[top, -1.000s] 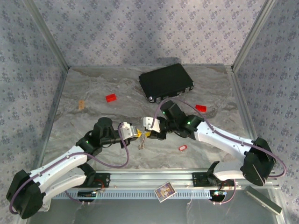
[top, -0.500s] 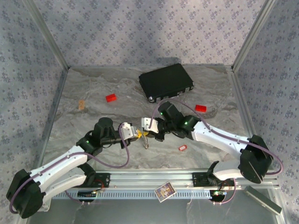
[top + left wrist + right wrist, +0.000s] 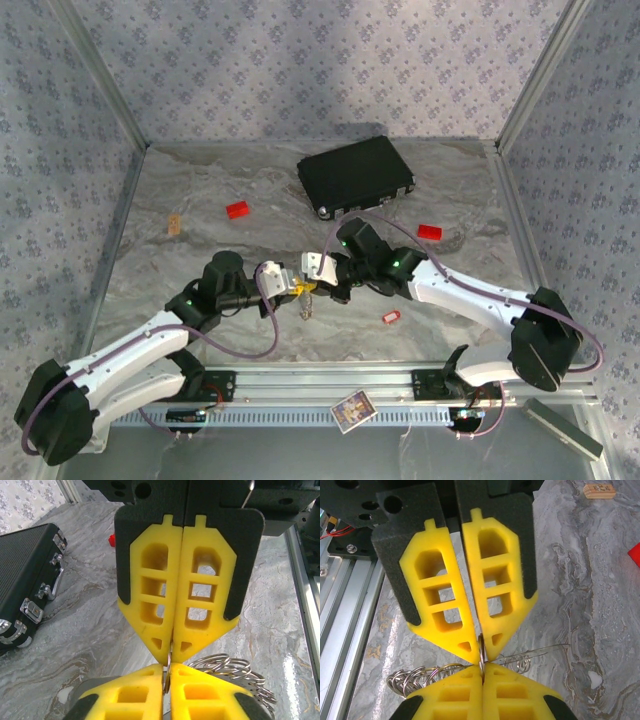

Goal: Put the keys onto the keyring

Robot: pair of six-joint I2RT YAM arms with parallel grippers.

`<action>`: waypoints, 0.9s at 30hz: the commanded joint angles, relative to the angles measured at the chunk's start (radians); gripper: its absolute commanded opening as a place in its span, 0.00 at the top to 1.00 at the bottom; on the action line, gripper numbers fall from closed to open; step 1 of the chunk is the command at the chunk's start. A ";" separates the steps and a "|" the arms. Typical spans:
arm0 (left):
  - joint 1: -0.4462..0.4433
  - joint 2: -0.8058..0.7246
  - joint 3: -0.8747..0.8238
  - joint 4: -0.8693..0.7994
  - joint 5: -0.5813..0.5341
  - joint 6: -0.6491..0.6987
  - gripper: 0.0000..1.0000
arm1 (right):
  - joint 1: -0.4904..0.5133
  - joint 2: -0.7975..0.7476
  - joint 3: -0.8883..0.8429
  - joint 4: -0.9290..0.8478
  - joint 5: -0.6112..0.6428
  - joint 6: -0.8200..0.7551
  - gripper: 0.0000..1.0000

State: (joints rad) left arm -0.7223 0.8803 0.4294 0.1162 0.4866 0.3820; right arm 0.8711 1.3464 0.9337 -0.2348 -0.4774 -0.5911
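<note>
Nearest to us, on the rail (image 3: pixel 300 378) at the front edge, lay a small printed card (image 3: pixel 352 410), well apart from the black case (image 3: pixel 355 176) and on its near side. Further in, the red key (image 3: pixel 390 317) with its pale centre lay flat on the marbled table (image 3: pixel 200 170). It too sat on the near side of the case and well apart from it, and neither arm touched it. Between that key and the case the two arms met tip to tip. The left gripper (image 3: pixel 170 655) had its yellow fingers slightly apart, closing on a thin metal edge of the keyring (image 3: pixel 231 669). The right gripper (image 3: pixel 481 652) came from the opposite side, its tips closed on that same edge. The keyring's shiny coiled loops spread just beside the pinched tips and, seen from above, dangled under them on the case's near side. We could not tell whether they reached the table. Beyond the grippers, one red block (image 3: pixel 237 210) lay near the case on its left, and a second red block (image 3: pixel 430 232) lay near it on its right. A small wooden tab (image 3: pixel 175 223) sat further left, well apart from the case. Farthest back lay the case itself, flat and shut, with metal latches along its near edge.
</note>
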 commanded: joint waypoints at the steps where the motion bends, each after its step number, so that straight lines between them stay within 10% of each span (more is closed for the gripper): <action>1: -0.006 0.002 0.032 0.052 0.010 -0.002 0.96 | 0.018 -0.005 0.004 0.025 -0.017 0.020 0.97; 3: -0.006 -0.005 0.031 0.047 0.006 -0.001 1.00 | 0.010 -0.033 -0.015 0.037 0.027 0.035 0.77; 11: -0.006 -0.006 0.028 0.043 -0.039 0.009 1.00 | -0.042 -0.268 -0.182 0.059 0.273 0.274 0.66; 18: -0.008 0.000 0.040 0.046 -0.060 -0.020 1.00 | -0.029 -0.408 -0.234 -0.302 0.769 1.062 0.70; 27: -0.010 0.030 0.079 0.023 -0.058 -0.069 1.00 | -0.006 -0.324 -0.251 -0.579 0.577 1.280 0.72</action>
State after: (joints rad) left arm -0.7231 0.9081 0.4564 0.1146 0.4248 0.3462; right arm 0.8474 0.9722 0.6903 -0.6762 0.1440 0.5690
